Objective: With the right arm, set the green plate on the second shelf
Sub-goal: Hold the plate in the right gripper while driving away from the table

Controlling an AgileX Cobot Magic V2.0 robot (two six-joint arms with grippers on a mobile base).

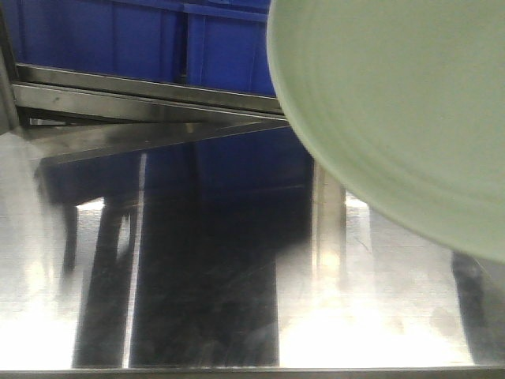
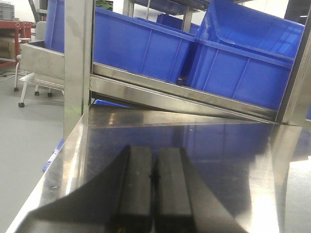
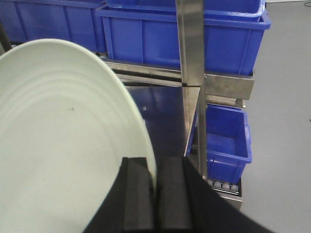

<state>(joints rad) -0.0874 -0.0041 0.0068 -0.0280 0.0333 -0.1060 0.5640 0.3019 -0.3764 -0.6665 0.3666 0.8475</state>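
The right gripper had its two black fingers clamped on the rim of the round, pale sage-green matte plate. The plate was held tilted at the right of the scene, over the reflective stainless-steel shelf surface. The left gripper had its fingers pressed together with nothing between them, low over that surface. On the far side stood blue plastic bins, behind a steel upright post.
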